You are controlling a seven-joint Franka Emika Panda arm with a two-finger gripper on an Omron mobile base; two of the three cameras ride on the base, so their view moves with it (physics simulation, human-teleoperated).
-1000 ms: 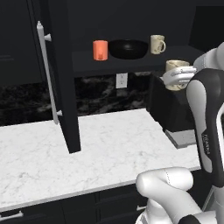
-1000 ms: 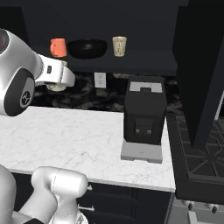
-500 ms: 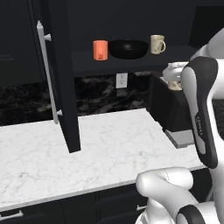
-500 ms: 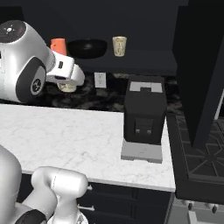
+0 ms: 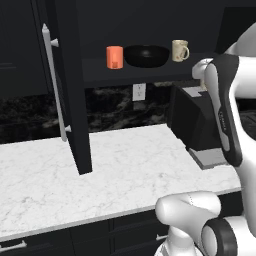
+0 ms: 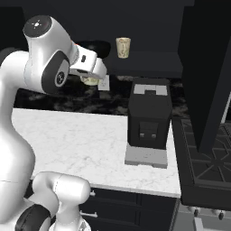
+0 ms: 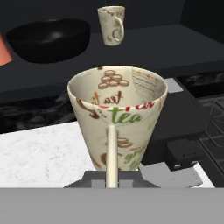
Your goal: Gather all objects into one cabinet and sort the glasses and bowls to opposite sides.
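A cream mug [image 7: 117,118] printed with "tea" stands upright in my gripper [image 6: 90,79], which is shut on it; in the hand view a finger shows in front of the mug. I hold it above the counter, below and in front of the black cabinet's shelf [image 5: 150,73]. On that shelf, from left to right, stand the orange cup [image 5: 114,57], the wide black bowl [image 5: 146,55] and the second cream mug [image 5: 179,50]. In the hand view the bowl [image 7: 48,39] and the shelf mug [image 7: 110,25] lie beyond the held mug. In the left base view my arm covers the held mug.
The cabinet door [image 5: 75,100] stands open over the counter, its silver bar handle [image 5: 55,85] facing left. A black coffee machine [image 6: 149,122] sits on the white marble counter [image 5: 125,165] right of the gripper. A stove [image 6: 212,167] lies at the far right.
My arm has swung to the right with the mug in the gripper, closer to the shelf and the coffee machine. The things on the shelf have not moved.
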